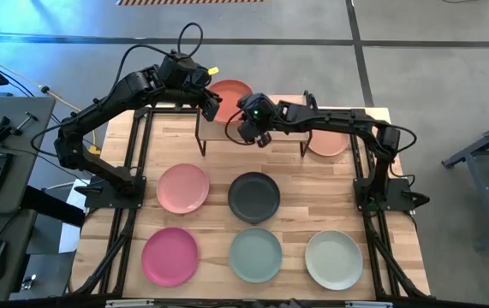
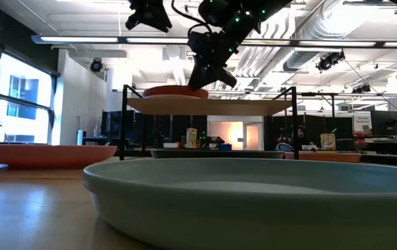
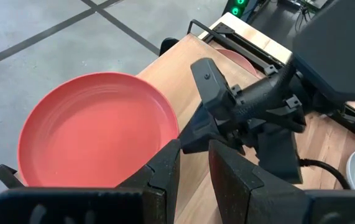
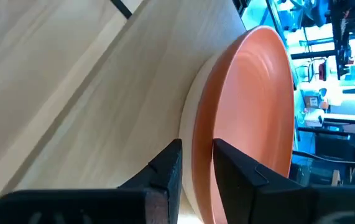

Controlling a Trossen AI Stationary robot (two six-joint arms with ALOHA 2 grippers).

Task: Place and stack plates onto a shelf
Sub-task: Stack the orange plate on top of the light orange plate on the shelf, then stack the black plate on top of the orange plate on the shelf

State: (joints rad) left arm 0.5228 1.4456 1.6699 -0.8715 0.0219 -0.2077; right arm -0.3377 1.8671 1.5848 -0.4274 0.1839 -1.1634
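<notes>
In the high view, five plates are seen on the worktop (image 1: 398, 257) nearest the camera's lower edge: a magenta plate (image 1: 169, 255), a pale teal plate (image 1: 255, 254) and an off-white plate (image 1: 333, 259) in the near row, then a pink plate (image 1: 182, 188) and a charcoal plate (image 1: 253, 196) behind them. Farther on, at 12 o'clock from the charcoal plate, the shelf (image 1: 287, 118) is found, with a terracotta plate (image 1: 231, 91) lying on its left end and a peach plate (image 1: 328, 142) on the worktop at about 3 o'clock from the shelf. The right hand (image 1: 255, 135) is positioned over the shelf board beside the terracotta plate; its fingers (image 4: 165, 168) are nearly together, with only the plate's rim in the narrow gap, and whether the rim is clamped cannot be told. The left hand (image 1: 211, 104) hangs at the plate's near-left edge, fingers close together and holding nothing. The step is judged to be the seating of the terracotta plate: it should be settled flat and fully on the board, well inside the edge, before release, and the hand should be lifted straight clear so the plate is not dragged. The low view alone confirms that the plate rests level on the board; the right wrist view alone shows a paler rim under the terracotta one, possibly a second plate; the high view alone gives the full layout.
</notes>
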